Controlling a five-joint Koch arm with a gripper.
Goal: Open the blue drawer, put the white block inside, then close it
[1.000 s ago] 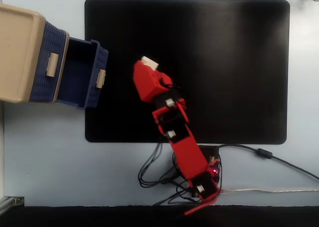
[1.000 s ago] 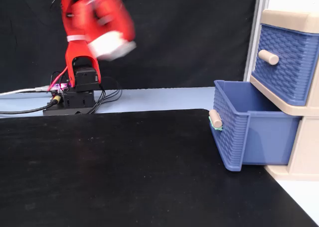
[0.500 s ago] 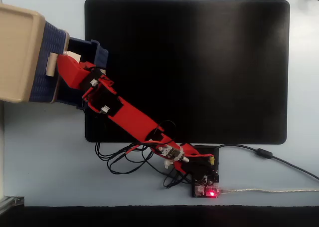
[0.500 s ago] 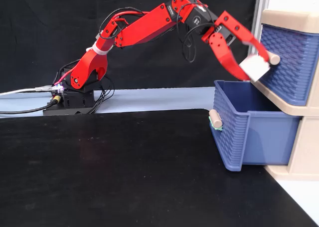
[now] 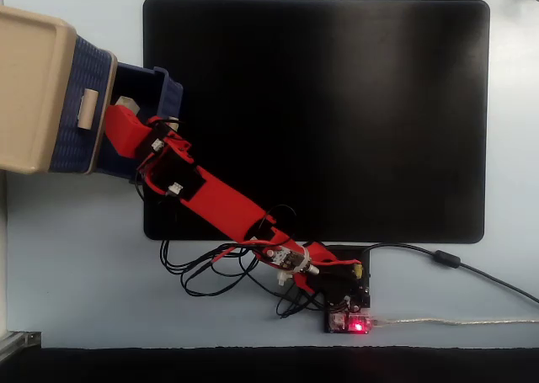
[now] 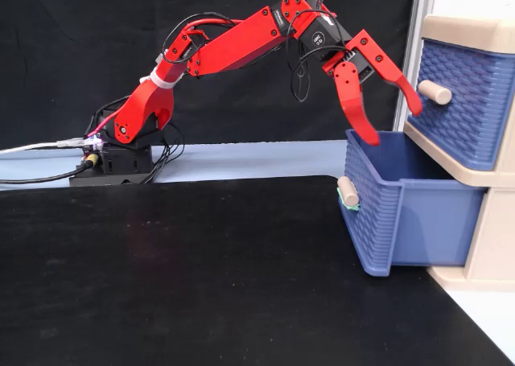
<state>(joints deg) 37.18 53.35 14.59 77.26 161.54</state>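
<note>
Woven blue drawer, red fingers apart above.

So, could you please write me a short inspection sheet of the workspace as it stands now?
Surface: black mat on a pale table; bare where visible.
Job's things: lower blue drawer pulled out, beige handle facing the mat; upper blue drawer shut. White block: not clearly seen; a pale shape sits by the claw in a fixed view, cannot tell what it is.
Clutter: nothing seen.
Grippers: red claw open, above the open drawer, nothing visibly held.
Cables: black loops at the arm base; leads run off the table edge.
Surroundings: beige cabinet, dark backdrop behind the arm.
</note>
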